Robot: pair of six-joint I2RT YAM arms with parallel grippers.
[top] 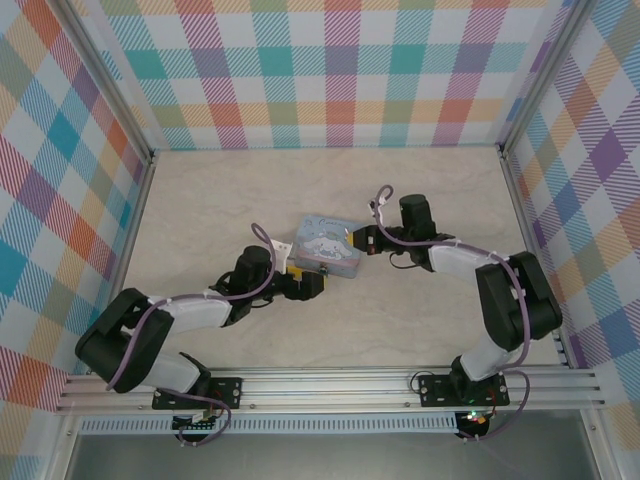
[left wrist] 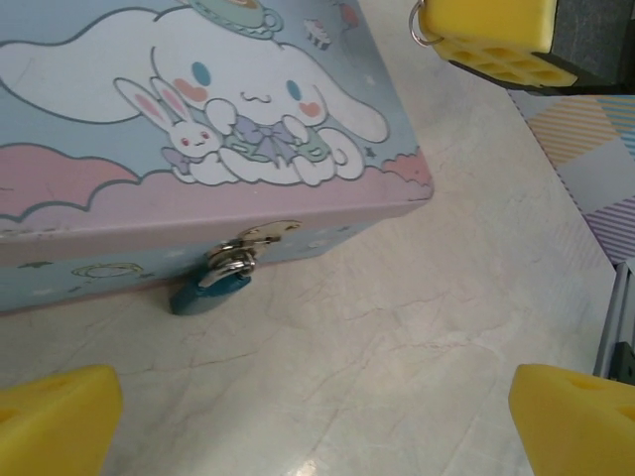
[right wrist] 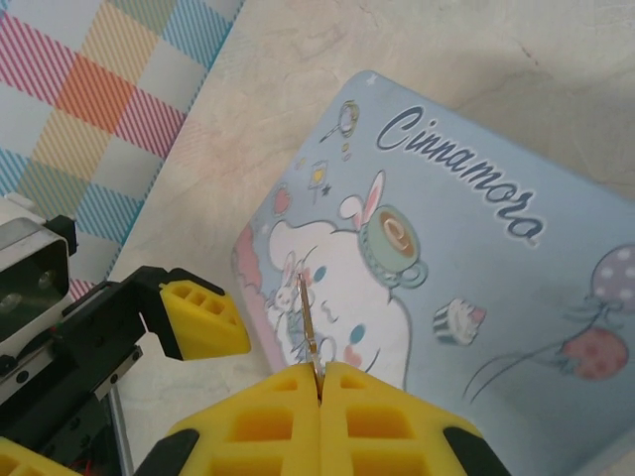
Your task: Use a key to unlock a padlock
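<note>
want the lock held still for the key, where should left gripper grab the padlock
Probably the teal body of the padlock, below the shackle, approached from the table in front of the tin: it hangs from the hasp against the tin's wall, leaving only the body free.

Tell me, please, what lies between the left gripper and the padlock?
Bare tabletop, seen in the left wrist view: nothing stands between the open left gripper and the padlock.
</note>
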